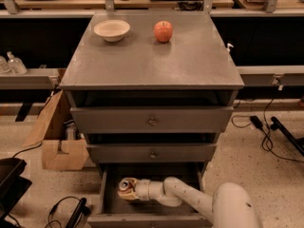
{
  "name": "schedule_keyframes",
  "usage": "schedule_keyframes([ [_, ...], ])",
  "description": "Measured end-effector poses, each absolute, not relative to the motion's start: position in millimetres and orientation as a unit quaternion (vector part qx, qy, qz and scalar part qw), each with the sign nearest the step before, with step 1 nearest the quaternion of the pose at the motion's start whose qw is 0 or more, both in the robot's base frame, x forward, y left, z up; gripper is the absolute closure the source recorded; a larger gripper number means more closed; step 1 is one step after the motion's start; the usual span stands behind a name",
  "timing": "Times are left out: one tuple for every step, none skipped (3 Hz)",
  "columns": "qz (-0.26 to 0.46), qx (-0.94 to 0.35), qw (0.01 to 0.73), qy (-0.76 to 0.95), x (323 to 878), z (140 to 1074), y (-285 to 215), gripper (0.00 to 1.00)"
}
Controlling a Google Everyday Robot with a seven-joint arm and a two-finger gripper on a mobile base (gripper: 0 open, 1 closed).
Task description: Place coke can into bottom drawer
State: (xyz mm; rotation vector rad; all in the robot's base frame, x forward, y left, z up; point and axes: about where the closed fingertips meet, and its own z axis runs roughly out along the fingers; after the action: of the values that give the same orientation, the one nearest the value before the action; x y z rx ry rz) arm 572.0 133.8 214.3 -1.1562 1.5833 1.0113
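Grey metal is seen across the cabinet (152, 65), whose lowest drawer (147, 219) is pulled out. The can (125, 185) is pinched in the gripper (129, 191) inside that drawer, toward the cabinet's left side. A bowl (112, 30) and an apple (163, 31) are set on the cabinet's top.

warm, dim light falls from above; the cabinet top (152, 63) is evenly lit, the drawer (142, 219) lies in shadow around the gripper (127, 190) inside it.
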Motion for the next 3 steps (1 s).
schedule_keyframes([
  [0.423, -0.447, 0.445, 0.651, 577.7, 194.3, 124.3, 1.00],
  [0.422, -0.447, 0.446, 0.650, 579.1, 194.8, 125.0, 0.82],
  [0.424, -0.447, 0.445, 0.650, 578.4, 194.7, 127.1, 0.59],
])
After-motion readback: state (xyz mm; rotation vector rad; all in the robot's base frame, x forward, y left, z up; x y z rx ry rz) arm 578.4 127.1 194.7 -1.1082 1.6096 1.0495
